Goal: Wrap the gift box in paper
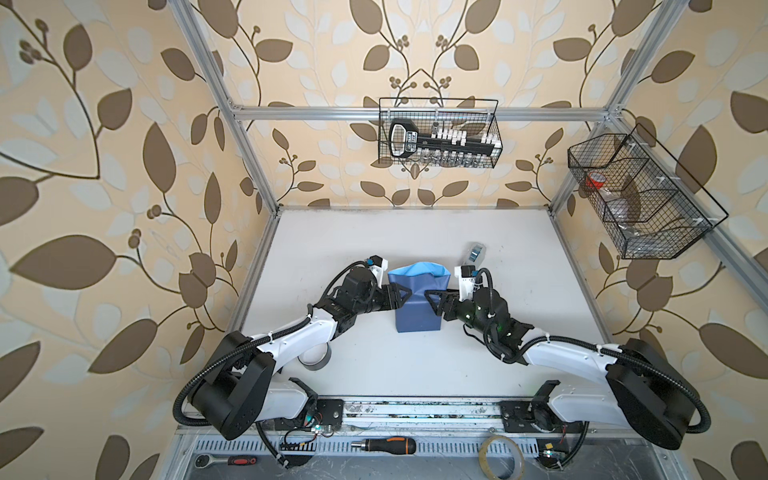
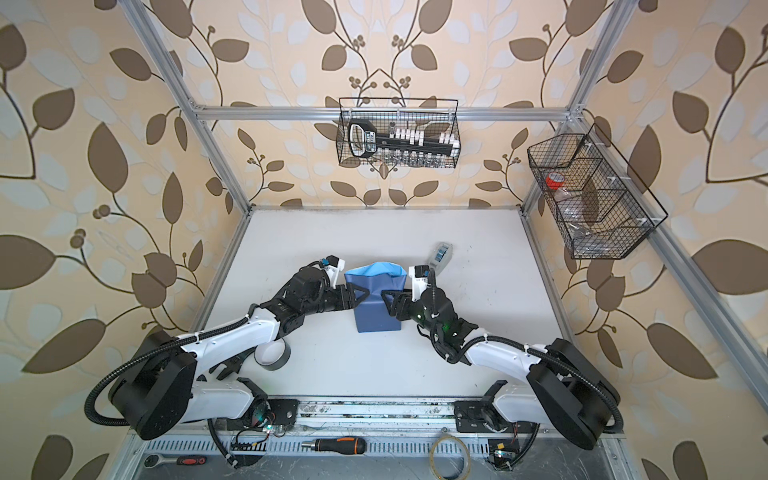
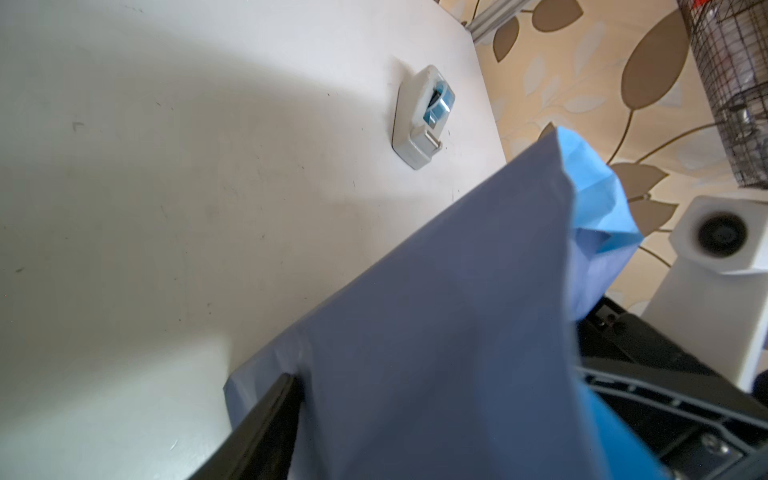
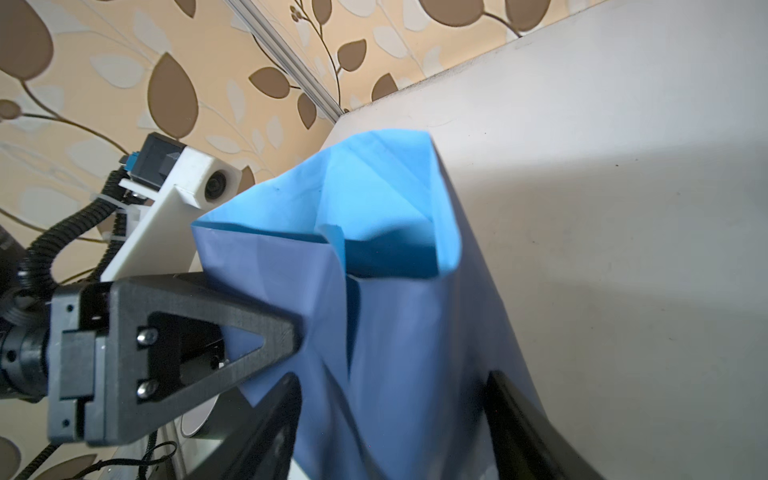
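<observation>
A white table [image 1: 353, 249] seen from above, with two robot arms reaching in from the near corners toward its middle. Between them sits the paper [image 1: 417, 309], wrapped into a bundle with its dusky blue face outward. Its near end is squared and boxy and rests on the table; its far end gapes open and shows the sky-blue inner face. The gift box itself is hidden inside the paper. In both top views the left gripper [image 1: 405, 295] presses into the bundle's left side and the right gripper [image 1: 430, 297] into its right side, so the paper narrows between them. In the right wrist view the right gripper's fingers [image 4: 274, 419] stand wide apart with the paper filling the gap between them; whether they clamp it cannot be told. In the left wrist view only one finger [image 3: 266, 428] shows, lying against the paper's edge, so that gripper's opening cannot be told either. A small grey tape dispenser [image 1: 476, 252] sits on the table just beyond the right gripper. A grey tape roll [image 1: 316, 359] lies partly under the left arm.
</observation>
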`<control>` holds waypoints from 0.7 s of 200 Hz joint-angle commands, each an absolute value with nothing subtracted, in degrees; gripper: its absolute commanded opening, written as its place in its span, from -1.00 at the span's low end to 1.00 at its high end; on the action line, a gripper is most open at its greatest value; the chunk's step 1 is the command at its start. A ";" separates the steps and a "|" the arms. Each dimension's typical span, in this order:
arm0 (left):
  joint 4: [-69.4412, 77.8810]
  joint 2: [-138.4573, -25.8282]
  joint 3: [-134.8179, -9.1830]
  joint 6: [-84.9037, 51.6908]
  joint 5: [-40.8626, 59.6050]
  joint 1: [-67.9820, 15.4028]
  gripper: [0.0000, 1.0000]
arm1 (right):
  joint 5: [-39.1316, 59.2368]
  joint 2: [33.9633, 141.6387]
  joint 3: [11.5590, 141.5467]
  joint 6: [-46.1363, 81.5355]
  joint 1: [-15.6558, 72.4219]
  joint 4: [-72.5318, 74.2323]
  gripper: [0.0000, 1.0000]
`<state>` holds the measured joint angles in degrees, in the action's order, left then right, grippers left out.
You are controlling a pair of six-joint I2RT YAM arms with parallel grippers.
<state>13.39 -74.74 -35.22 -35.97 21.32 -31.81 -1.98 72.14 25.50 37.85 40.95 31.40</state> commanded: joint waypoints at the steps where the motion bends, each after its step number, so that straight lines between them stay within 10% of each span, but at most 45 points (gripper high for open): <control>1: 12.38 -72.95 -34.63 -33.02 22.36 -34.08 0.23 | -8.32 69.95 25.20 36.82 42.45 27.06 0.42; 140: 7.69 -70.27 -36.13 -31.31 14.84 -34.31 0.47 | -12.00 71.03 25.61 33.30 40.96 17.18 0.44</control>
